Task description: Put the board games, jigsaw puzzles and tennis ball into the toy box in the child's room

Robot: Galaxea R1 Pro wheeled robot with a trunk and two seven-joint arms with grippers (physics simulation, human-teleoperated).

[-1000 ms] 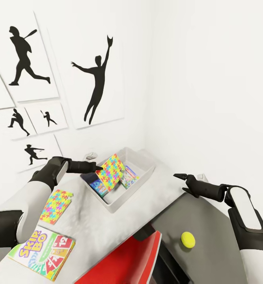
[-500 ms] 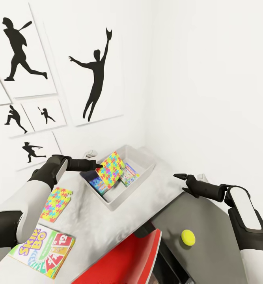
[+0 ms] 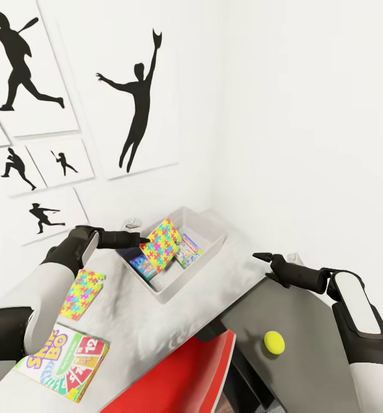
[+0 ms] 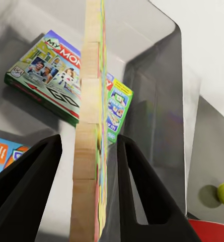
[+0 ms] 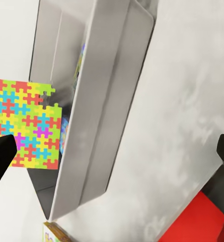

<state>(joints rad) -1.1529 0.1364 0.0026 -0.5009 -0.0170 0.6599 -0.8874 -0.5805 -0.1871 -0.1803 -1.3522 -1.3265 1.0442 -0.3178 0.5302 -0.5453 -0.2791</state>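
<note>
My left gripper [image 3: 142, 241] is shut on a jigsaw puzzle [image 3: 162, 244], which hangs tilted over the light grey toy box [image 3: 209, 248]. The left wrist view has this puzzle [image 4: 89, 151] edge-on between the fingers [image 4: 33, 181]. Inside the box lie a blue board game [image 3: 142, 267] and the Monopoly one [image 3: 187, 252] [image 4: 46, 68]. The other jigsaw puzzle [image 3: 82, 293] and the Skip-Bo game [image 3: 65, 361] lie on the light grey table [image 3: 139, 321]. The tennis ball [image 3: 273, 342] rests on the dark section. My right gripper [image 3: 260, 257] is open and empty, right of the box.
A red chair [image 3: 180, 376] stands against the table's front edge, below the toy box. White walls meet in a corner just behind the box, with black sports silhouette pictures [image 3: 135, 106] on the left wall. A small grey object [image 3: 131, 222] sits by the wall.
The whole picture has drifted up and left, so the camera has moved. The left gripper keeps the puzzle over the box and the right arm holds its place.
</note>
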